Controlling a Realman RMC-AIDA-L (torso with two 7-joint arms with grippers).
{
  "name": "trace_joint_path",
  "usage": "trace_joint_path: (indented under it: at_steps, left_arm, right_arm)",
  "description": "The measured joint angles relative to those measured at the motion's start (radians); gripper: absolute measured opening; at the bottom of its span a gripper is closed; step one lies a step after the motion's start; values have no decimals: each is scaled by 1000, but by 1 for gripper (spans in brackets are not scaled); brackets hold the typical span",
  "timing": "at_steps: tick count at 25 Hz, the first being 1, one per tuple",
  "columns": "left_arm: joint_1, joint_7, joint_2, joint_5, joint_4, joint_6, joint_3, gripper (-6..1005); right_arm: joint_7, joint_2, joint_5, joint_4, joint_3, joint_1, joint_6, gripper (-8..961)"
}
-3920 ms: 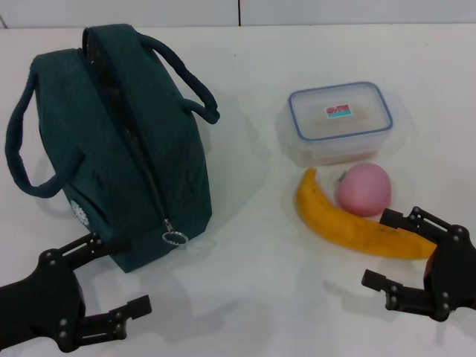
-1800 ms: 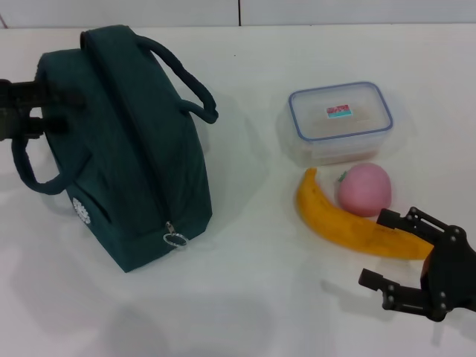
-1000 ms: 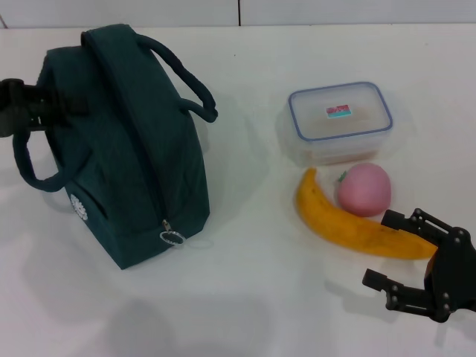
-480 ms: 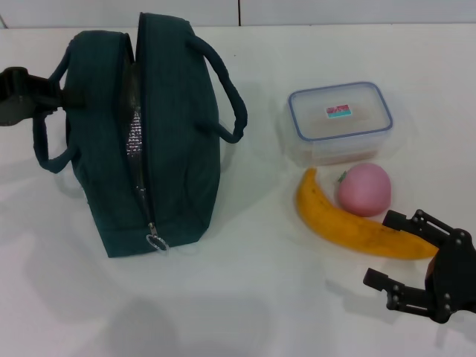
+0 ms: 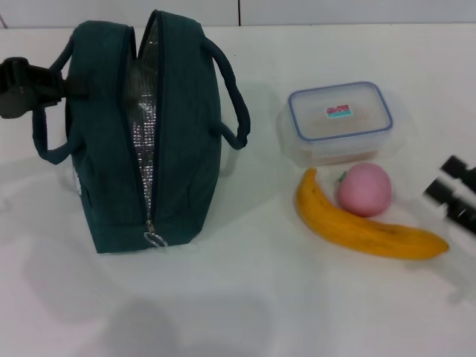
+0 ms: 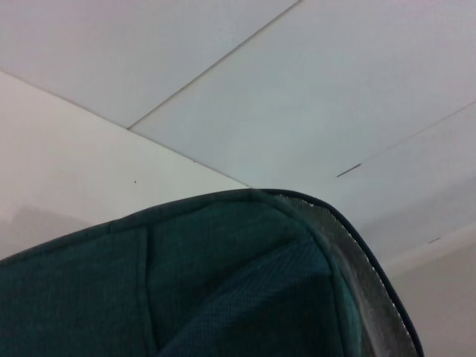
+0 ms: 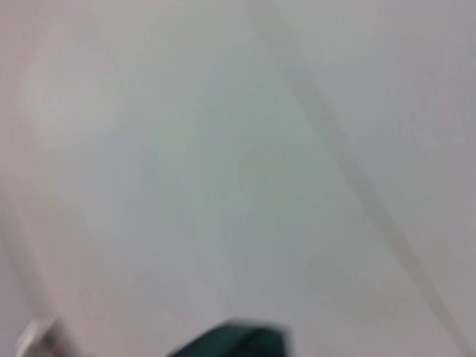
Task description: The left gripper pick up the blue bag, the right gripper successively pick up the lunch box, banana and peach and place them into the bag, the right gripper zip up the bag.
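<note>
I log the blue bag [image 5: 141, 134] upright at left, zip parted on foil lining, left gripper [image 5: 30, 88] at its far-left handle, gripping it. Lunch box [image 5: 341, 121], red-and-teal label [image 5: 338, 112] unreadable, sits far right; peach [image 5: 364, 189] and banana [image 5: 364, 227] nearer; right gripper [image 5: 455, 195] at right edge, blurred, state indeterminable

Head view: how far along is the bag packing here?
Done: the dark teal fabric bag stands unzipped, foil lining showing. In hand: the left gripper is at its handle. Left: clear blue-rimmed lunch box, yellow banana and pink peach lie outside; right gripper is empty.
</note>
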Motion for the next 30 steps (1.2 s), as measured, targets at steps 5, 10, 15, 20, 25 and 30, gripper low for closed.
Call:
trace_joint_path:
  at_steps: [5,10,15,20,25,30]
  left_arm:
    - [4,8,-1,-40,-13,1,-2,44]
    - [7,19,-2,-68,-21,2,2,44]
    - [5,40,-15,-79,-25,0,-2,44]
    - [-2,56,-21,-79,-25,-5,-3,44]
    - [-10,67,-24,-79,-25,-6,-4,44]
    - [-14,85,-26,-90,-24,-10,-4,44]
  right_arm:
    - [355,-4,134,8,1,-19,86,883]
    - [618,-1,179,5,1,3,224,883]
    - [697,5,184,7,1,67,306,883]
    - [767,12,187,8,-6,155,416,884]
    - [793,18,187,28,-4,211,522,884]
    - [803,21,187,66,-7,266,588,884]
